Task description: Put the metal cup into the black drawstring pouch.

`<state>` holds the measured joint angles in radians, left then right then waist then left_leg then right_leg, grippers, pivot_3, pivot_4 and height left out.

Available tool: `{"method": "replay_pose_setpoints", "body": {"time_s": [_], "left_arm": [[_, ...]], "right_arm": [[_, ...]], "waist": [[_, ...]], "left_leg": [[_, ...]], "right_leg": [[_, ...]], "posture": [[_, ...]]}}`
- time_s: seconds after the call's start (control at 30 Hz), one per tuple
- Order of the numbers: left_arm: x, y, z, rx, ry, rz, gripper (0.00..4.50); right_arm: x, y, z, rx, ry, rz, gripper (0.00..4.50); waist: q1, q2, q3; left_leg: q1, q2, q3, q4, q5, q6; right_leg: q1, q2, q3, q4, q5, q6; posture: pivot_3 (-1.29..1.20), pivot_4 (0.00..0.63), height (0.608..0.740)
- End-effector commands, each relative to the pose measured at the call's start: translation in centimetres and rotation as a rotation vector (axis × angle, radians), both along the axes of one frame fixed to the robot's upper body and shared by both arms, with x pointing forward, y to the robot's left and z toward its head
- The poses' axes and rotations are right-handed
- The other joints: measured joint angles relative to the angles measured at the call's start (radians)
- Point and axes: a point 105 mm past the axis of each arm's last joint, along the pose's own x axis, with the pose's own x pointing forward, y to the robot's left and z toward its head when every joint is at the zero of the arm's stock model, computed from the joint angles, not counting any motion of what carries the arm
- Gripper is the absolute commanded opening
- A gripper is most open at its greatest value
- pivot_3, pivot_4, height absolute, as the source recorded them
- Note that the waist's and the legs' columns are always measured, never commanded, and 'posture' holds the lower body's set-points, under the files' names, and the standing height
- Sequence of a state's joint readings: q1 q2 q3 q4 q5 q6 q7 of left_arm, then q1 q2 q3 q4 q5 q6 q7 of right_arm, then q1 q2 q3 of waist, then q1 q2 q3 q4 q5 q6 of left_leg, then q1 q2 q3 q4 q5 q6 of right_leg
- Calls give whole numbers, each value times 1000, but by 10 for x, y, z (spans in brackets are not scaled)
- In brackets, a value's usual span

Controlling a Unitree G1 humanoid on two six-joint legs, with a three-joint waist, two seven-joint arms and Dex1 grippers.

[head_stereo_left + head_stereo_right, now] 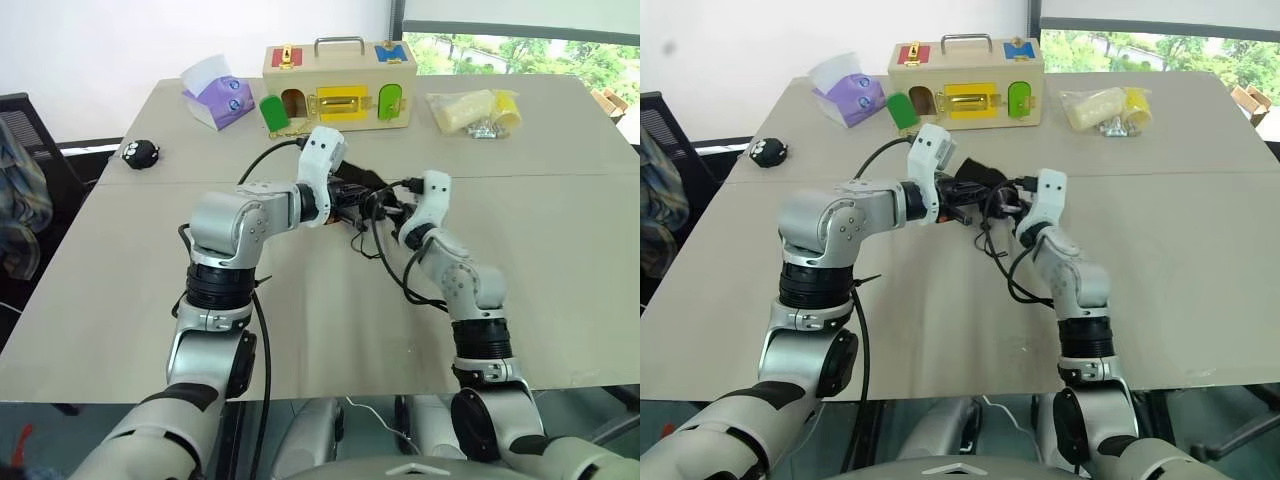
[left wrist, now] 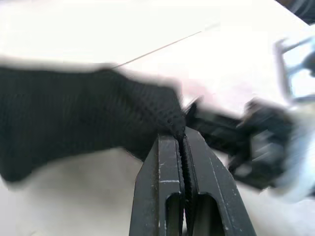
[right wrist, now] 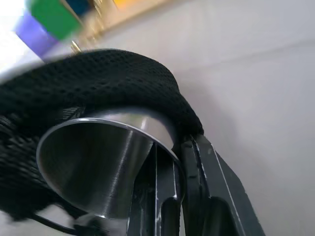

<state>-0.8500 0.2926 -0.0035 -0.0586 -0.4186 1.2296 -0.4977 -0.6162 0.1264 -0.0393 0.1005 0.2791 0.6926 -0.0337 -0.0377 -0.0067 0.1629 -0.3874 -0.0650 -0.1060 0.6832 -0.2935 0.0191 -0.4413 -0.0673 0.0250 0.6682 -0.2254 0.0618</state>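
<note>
In front of the wooden box (image 1: 339, 85), the left hand (image 2: 183, 140) pinches the black pouch (image 3: 93, 83); the right hand (image 3: 179, 152) grips the metal cup (image 3: 98, 162), partly inside its mouth.

Beige desk (image 1: 560, 280), seam across its middle. White wall (image 1: 100, 40) behind. Window (image 1: 520, 50) at right, green trees outside, daylight

The metal cup (image 3: 93, 162) is a shiny, smooth-sided steel tumbler lying tilted on its side, its open mouth facing the right wrist camera and its far end already under the mouth of the black drawstring pouch (image 3: 93, 81). The pouch is soft black mesh fabric, draped over the cup's upper side and held above the table's middle.
</note>
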Motion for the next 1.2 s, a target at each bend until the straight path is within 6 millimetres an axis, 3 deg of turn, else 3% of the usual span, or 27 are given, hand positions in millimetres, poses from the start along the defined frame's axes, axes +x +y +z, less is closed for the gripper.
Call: {"method": "replay_pose_setpoints", "body": {"time_s": [0.03,0.17,0.47,0.7,0.93,1.03,1.2], "left_arm": [[-11,-9,21,-54,-73,-69,0],[-11,-11,22,-61,-73,-68,0],[-9,-9,16,-59,-63,-49,0],[1,-1,11,-54,-52,8,0],[21,10,20,-100,-48,95,0],[23,11,23,-108,-51,100,0],[26,11,21,-114,-49,110,0]], "right_arm": [[5,3,8,-25,-19,-30,18],[12,10,26,-53,-85,-36,18],[8,16,54,277,-2,-36,18],[-18,32,80,217,-95,165,18],[-44,33,75,97,-148,326,18],[-43,21,73,66,-167,292,847],[-42,8,71,41,-180,264,3142]], "waist": [[-6,0,0],[-11,0,0],[-7,0,0],[-11,0,0],[-1,0,0],[-16,0,0],[-20,0,-1]], "left_leg": [[-1,0,0,0,0,0],[-4,0,2,1,0,-1],[-5,0,1,1,1,-1],[-5,0,2,1,1,-1],[-8,-2,-1,4,1,-1],[-8,-2,0,3,1,-1],[-7,-1,-1,2,1,-2]], "right_leg": [[-1,-2,1,1,0,0],[-7,-2,3,4,0,0],[-8,-2,3,5,0,0],[-9,-2,3,6,0,0],[-8,-1,0,5,0,0],[-9,-2,1,5,0,0],[-13,-2,3,9,0,0]], "posture": [[0,150,710],[0,150,710],[0,150,710],[0,150,710],[0,150,710],[0,150,710],[0,150,710]]}}
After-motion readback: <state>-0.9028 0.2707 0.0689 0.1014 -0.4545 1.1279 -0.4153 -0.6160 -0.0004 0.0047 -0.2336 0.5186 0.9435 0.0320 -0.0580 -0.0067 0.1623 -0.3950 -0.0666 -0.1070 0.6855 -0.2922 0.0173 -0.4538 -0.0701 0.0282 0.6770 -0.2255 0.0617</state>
